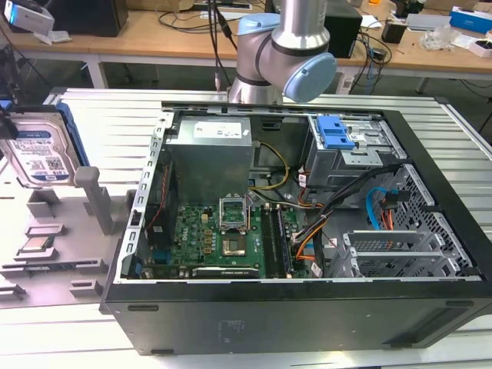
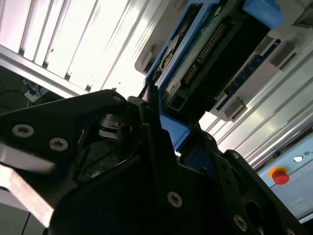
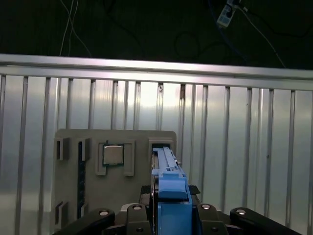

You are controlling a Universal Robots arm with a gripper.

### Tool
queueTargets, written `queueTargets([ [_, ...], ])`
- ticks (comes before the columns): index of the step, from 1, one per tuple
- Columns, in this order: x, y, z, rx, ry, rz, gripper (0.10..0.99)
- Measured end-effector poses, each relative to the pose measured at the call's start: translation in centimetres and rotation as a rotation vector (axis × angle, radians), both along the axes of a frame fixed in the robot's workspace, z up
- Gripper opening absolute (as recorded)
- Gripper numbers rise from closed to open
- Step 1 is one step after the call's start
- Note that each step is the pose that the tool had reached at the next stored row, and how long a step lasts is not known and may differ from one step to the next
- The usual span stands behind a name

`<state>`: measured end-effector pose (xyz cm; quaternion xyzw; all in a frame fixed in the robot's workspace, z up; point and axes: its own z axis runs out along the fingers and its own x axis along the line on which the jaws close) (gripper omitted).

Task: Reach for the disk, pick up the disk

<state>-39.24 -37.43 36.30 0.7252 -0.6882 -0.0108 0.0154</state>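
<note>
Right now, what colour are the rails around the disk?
Blue; the rails show best in the first wrist view.

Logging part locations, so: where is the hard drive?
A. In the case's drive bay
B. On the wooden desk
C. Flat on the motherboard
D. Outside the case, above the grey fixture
D: in the exterior view the hard drive stands label-out over the grey fixture, to the left of the open computer case.

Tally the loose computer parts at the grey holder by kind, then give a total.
disk: 1
processor chip: 1
Total: 2
</note>
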Motion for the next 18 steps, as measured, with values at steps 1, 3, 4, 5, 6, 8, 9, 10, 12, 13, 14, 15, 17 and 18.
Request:
queueTargets([
  [1, 0.01, 0.01, 0.39, 0.0, 0.0, 0.0, 0.373],
  [3, 0.02, 0.02, 1.04, 0.0, 0.0001, 0.0, 0.373],
  [4, 0.02, 0.03, 1.25, 0.0, 0.0001, 0.0, 0.373],
  [5, 0.03, 0.03, 1.44, 0.0, 0.0001, 0.0, 0.373],
  [6, 0.03, 0.03, 1.62, 0.0, 0.0001, 0.0, 0.373],
  [8, 0.04, 0.05, 2.3, 0.0, 0.0001, 0.0, 0.373],
  [9, 0.04, 0.05, 2.48, 0.0, 0.0001, 0.0, 0.373],
  [10, 0.05, 0.05, 2.72, 0.0, 0.0001, 0.0, 0.373],
  [12, 0.05, 0.07, 3.21, 0.0, 0.0001, 0.0, 0.373],
  [13, 0.06, 0.07, 3.49, 0.0, 0.0, 0.0, 0.373],
  [14, 0.06, 0.08, 3.7, 0.0, 0.0001, 0.0, 0.373],
  [15, 0.07, 0.08, 3.88, 0.0, 0.0001, 0.0, 0.373],
  [17, 0.08, 0.1, 4.39, 0.0, 0.0001, 0.0, 0.373],
  [18, 0.08, 0.1, 4.64, 0.0, 0.0001, 0.0, 0.373],
])
